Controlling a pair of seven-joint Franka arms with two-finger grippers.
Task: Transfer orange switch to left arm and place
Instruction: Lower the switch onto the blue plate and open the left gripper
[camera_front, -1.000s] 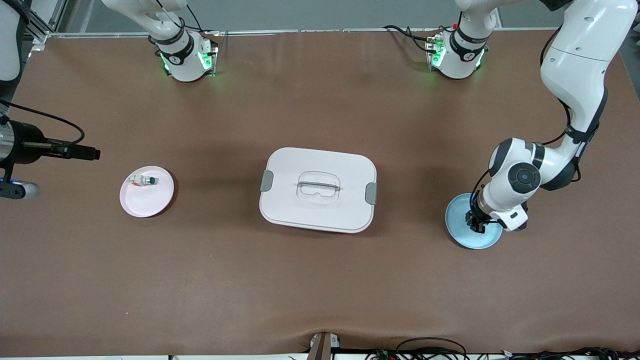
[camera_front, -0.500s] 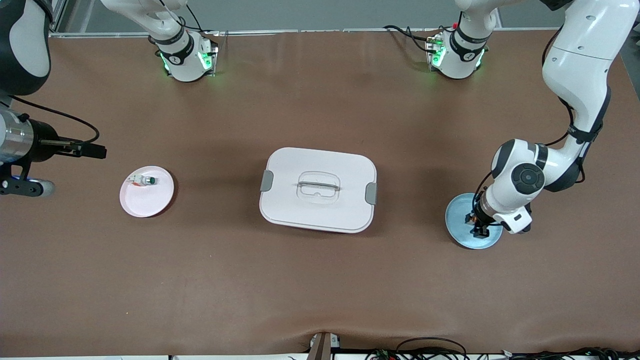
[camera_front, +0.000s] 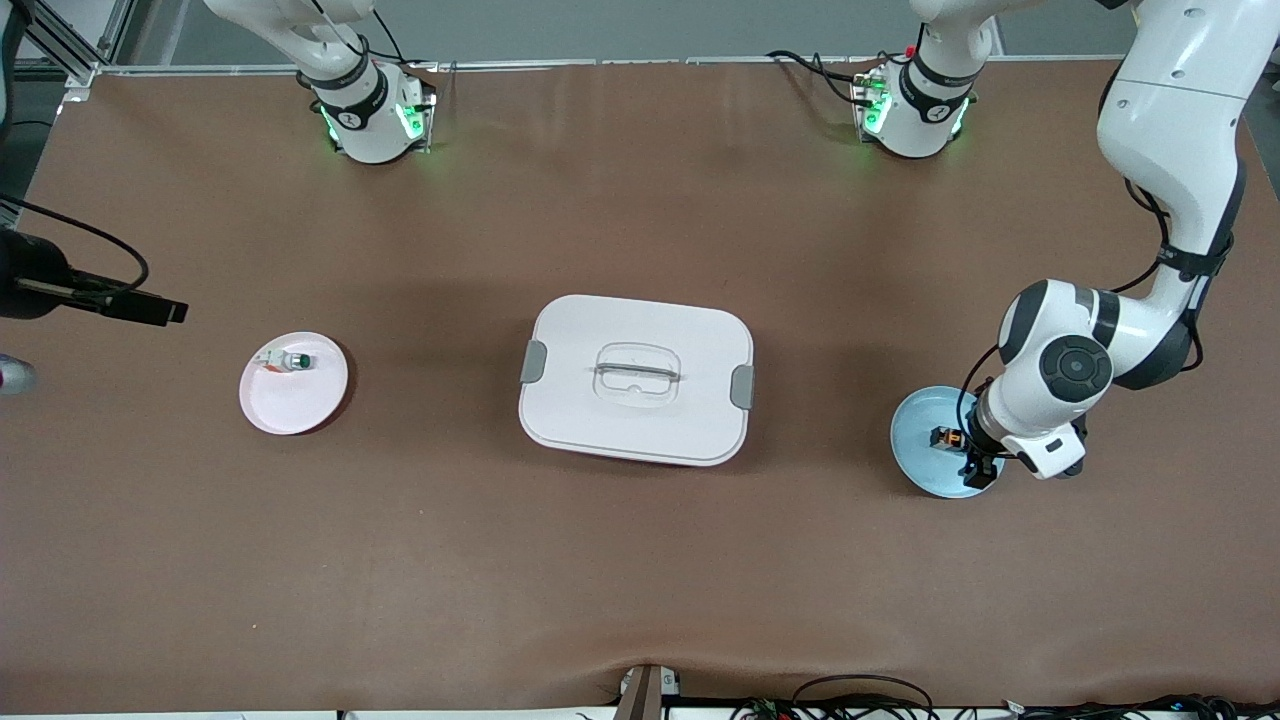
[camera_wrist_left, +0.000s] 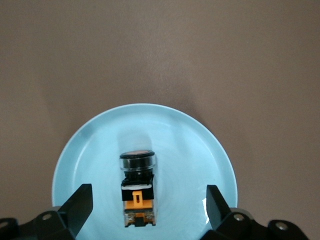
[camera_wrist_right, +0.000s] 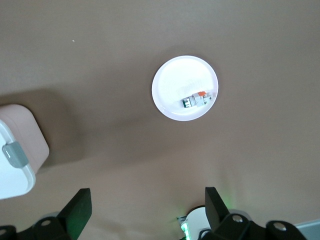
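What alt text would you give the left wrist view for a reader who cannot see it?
The orange switch lies on its side on a light blue plate, untouched, with the left hand open above it, one finger either side. Around the plate there is only the brown table.

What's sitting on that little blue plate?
The orange switch lies on the light blue plate, between the left gripper's open fingers. The plate's edge under the gripper is hidden.

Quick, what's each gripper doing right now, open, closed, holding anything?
Left gripper: open, empty, over the orange switch on the blue plate.
Right gripper: open, empty, high above the table.
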